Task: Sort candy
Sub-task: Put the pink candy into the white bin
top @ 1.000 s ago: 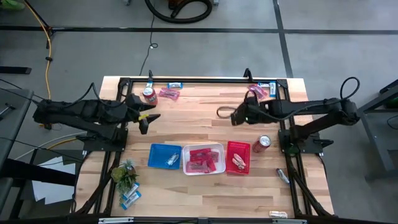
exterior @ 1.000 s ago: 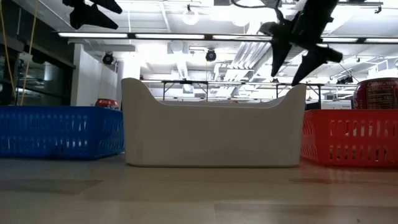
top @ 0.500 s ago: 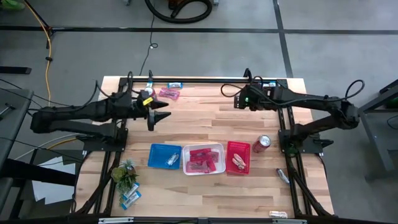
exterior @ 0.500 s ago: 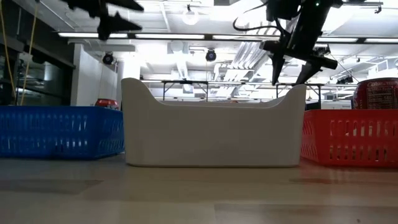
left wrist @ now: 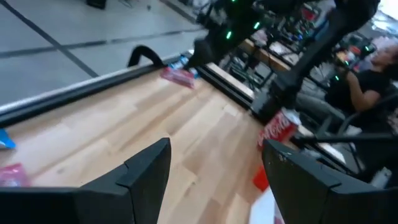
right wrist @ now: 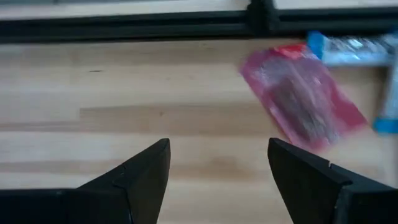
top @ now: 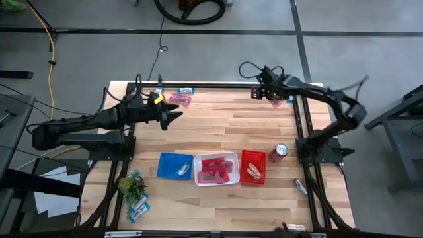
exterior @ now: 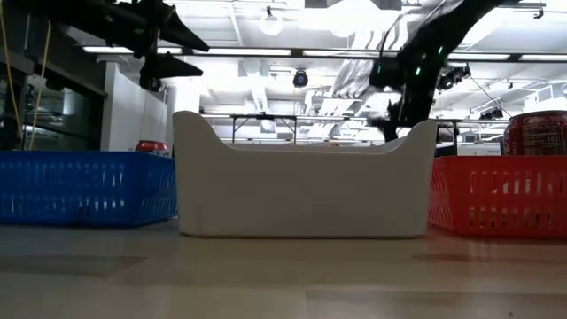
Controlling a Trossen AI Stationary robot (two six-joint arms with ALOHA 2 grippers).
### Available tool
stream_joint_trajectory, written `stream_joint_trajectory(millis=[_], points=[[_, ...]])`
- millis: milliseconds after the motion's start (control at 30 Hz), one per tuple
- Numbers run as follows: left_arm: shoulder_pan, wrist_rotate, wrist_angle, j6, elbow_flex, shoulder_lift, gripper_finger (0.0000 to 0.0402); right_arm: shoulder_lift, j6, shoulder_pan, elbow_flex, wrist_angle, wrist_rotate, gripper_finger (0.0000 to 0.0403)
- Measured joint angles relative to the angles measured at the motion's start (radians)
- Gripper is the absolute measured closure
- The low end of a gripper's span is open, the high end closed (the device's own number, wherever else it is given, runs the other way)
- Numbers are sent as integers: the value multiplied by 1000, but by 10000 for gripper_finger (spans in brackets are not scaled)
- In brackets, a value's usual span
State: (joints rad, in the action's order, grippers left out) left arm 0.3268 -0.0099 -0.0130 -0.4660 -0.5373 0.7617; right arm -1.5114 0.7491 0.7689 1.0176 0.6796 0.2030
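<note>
Table: light wooden plank table point(top: 218, 129) with a black frame rail along its far edge.
Trays: blue tray point(top: 175, 165), white tray point(top: 216, 169) and red tray point(top: 252, 167) side by side near the front.
Cans: red soda can point(top: 278, 153) just beside the red tray; another point(top: 158, 99) by the far-left corner.
Candy: pink packets point(top: 180, 99) near the far rail; a pink packet point(right wrist: 301, 96) and a blue-and-white bar point(right wrist: 351, 47) at the far-right corner; blue-and-white bars point(top: 138, 208) near the front-left.
Plant: small green plant point(top: 131, 184) at front left.

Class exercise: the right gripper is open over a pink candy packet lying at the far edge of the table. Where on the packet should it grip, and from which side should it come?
The pink packet lies flat on the wood, beside a blue-and-white bar. The right gripper should probably descend from above and pinch across the packet's narrow width near its middle, on the side away from the bar.
</note>
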Motion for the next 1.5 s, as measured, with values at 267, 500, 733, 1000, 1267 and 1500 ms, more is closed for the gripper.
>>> stream_joint_trajectory(millis=[267, 500, 733, 1000, 1267, 1500], points=[[76, -57, 42, -140, 0, 0, 163, -221, -288, 184, 29, -16, -53, 137], [102, -130, 42, -203, 0, 0, 163, -289, -457, 250, 83, -6, -46, 137], [138, -131, 42, -208, 0, 0, 163, -337, -562, 263, 116, 40, -173, 164], [145, -131, 42, -225, 0, 0, 163, -350, -669, 236, 114, 113, -186, 267], [144, -131, 123, -221, -1, -15, 163, -312, -724, 156, 112, 119, -246, 382], [144, -101, 146, -191, -2, -72, 163, -107, -727, 16, 112, 58, -499, 395]])
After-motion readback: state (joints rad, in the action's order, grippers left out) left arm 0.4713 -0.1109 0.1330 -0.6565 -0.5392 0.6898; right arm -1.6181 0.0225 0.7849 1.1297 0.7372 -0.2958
